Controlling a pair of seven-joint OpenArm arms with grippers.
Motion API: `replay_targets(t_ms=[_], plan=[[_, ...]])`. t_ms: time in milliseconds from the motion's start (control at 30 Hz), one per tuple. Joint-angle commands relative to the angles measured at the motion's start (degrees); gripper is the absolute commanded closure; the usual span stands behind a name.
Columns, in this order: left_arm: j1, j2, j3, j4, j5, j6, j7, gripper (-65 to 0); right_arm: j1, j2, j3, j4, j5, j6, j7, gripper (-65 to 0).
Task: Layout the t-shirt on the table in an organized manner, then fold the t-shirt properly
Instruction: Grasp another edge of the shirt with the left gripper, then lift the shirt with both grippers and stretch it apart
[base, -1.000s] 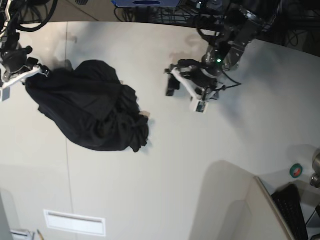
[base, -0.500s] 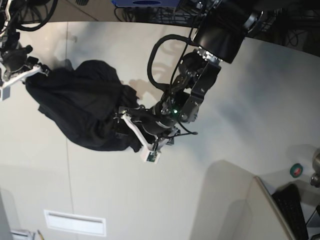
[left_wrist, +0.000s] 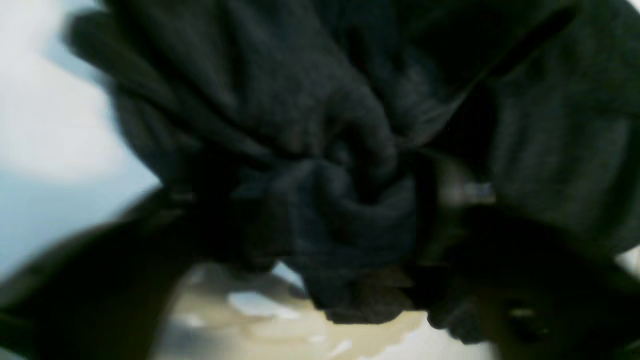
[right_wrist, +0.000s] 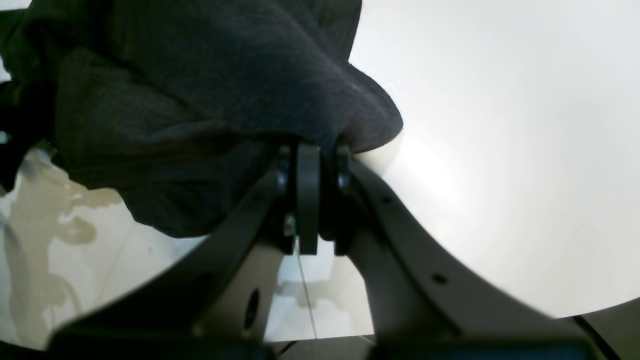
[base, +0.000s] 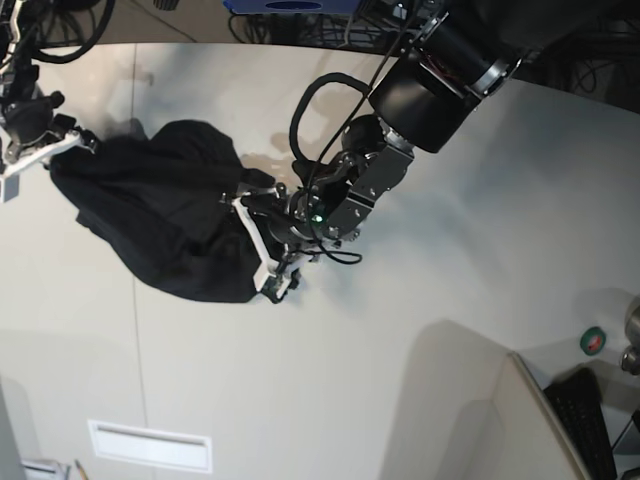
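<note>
The t-shirt (base: 165, 215) is seen as a crumpled black heap on the left part of the table (base: 400, 350), nowhere near spread out; no print is visible among the folds. One far corner of the heap is pinched by the right gripper (base: 62, 145), whose jaws are seen in the right wrist view to be shut tight on a fold of cloth. The opposite, nearer edge of the heap is met by the left gripper (base: 262, 250), which is pressed into the bunched cloth. In the left wrist view the picture is filled with blurred, twisted fabric, and the jaws cannot be made out, so it cannot be told how wide they stand or whether any cloth is caught between them.

Several risks can be judged from this. If a thick knot of several layers is gripped instead of a single edge, the heap would probably be dragged as a lump when the arms are drawn apart, and the cloth left twisted. If only a thin fold is caught, it may slip free under tension. A hard pull against the right gripper's narrow pinch could also tear that corner loose. Since sleeves and hem cannot be told apart in the heap, the wrong part may well be stretched out.
</note>
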Motion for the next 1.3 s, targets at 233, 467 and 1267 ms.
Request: replay_targets(t_ms=[233, 467, 1267], plan=[[-8.02, -1.14, -4.29, 2.39, 0.30, 0.30, -0.39, 0.0, 11.95, 5.06, -2.22, -5.88, 0.37, 0.33, -0.51, 0.0], [-21.91, -1.40, -4.91, 1.78, 0.74, 0.30, 2.69, 0.0, 32.08, 11.66, -4.06, -9.75, 0.46, 0.33, -6.84, 0.0], [11.49, -17.76, -9.30, 35.54, 0.83, 0.56, 11.92, 0.0, 11.16, 7.08, 3.94, -10.01, 0.37, 0.41, 5.03, 0.0]])
